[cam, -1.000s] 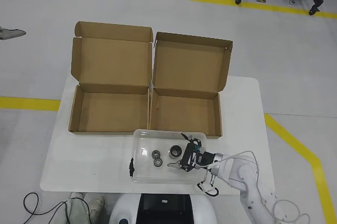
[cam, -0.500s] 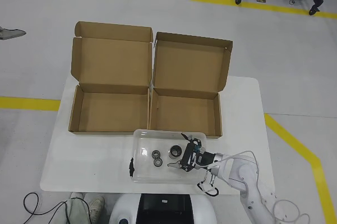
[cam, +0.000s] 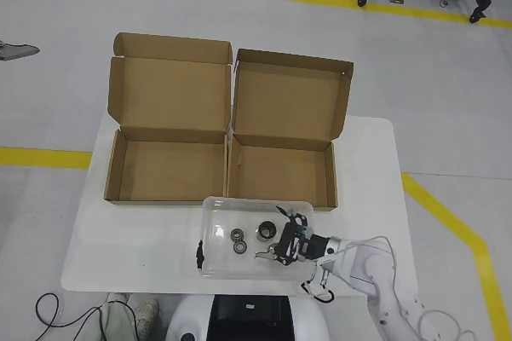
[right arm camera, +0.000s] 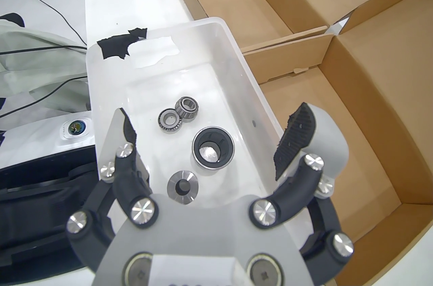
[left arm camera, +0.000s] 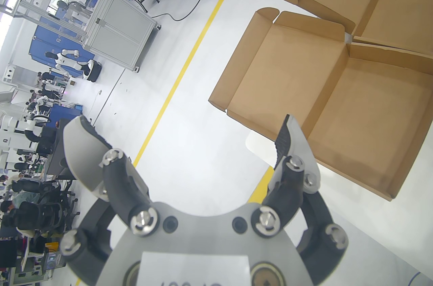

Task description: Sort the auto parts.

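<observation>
A clear plastic bin stands at the table's near edge. Inside lie two small steel roller bearings side by side, a black-rimmed ring and a silver cone-shaped washer. From above, the bearings and the ring sit in the bin's middle. My right gripper hangs open over the bin's right half; in its wrist view the right gripper straddles the ring and washer without touching them. My left gripper is open and empty, raised off to the table's left.
Two open cardboard boxes stand side by side behind the bin, the left box and the right box, both with bare floors and lids folded back. A strip of black tape sticks to the bin's left end.
My right gripper has shifted slightly toward the table's near edge, staying open over the bin. The parts have not moved.
</observation>
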Robot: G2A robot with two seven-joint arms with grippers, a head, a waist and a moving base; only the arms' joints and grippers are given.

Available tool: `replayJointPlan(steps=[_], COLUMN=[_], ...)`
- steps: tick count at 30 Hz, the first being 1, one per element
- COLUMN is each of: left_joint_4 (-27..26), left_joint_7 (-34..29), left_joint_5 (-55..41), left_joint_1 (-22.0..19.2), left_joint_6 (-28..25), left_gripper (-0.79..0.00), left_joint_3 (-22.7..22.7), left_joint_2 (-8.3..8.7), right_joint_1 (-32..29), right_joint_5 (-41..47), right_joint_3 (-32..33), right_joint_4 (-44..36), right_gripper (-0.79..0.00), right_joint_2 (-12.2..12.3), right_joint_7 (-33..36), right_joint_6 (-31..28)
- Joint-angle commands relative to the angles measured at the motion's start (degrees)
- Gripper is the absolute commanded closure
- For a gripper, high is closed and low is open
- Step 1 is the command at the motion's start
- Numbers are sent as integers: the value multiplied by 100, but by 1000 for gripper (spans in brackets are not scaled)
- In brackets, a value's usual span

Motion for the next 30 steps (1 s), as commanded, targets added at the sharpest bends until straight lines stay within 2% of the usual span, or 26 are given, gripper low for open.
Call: replayJointPlan(steps=[1,2,3,6,14,16,17,18,19,30], left_joint_4=[0,0,0,0,0,0,0,0,0,0], left_joint_7=[0,0,0,0,0,0,0,0,0,0], left_joint_5=[0,0,0,0,0,0,0,0,0,0], left_joint_1=[0,0,0,0,0,0,0,0,0,0], left_joint_6=[0,0,0,0,0,0,0,0,0,0], left_gripper=[-785,-785,-785,-785,-785,-785,-785,-785,-785,-785], left_joint_3=[0,0,0,0,0,0,0,0,0,0], left_joint_2=[0,0,0,0,0,0,0,0,0,0], right_joint_1=[15,34,59,142,318,330,334,326,320,418], right_joint_5=[12,25,43,112,208,231,231,248,261,401], right_joint_3=[-24,-43,-62,-122,-267,-305,-312,-328,-348,-542], right_joint_4=[3,19,40,131,313,334,323,319,338,507], right_gripper=[-773,-727,-646,-622,-646,-665,-711,-717,-683,-659], right_joint_2=[13,18,21,29,56,62,63,63,66,69], right_joint_7=[41,70,92,130,443,586,651,689,746,1453], right_joint_6=[-44,-57,-56,-45,-27,21,107,182,215,740])
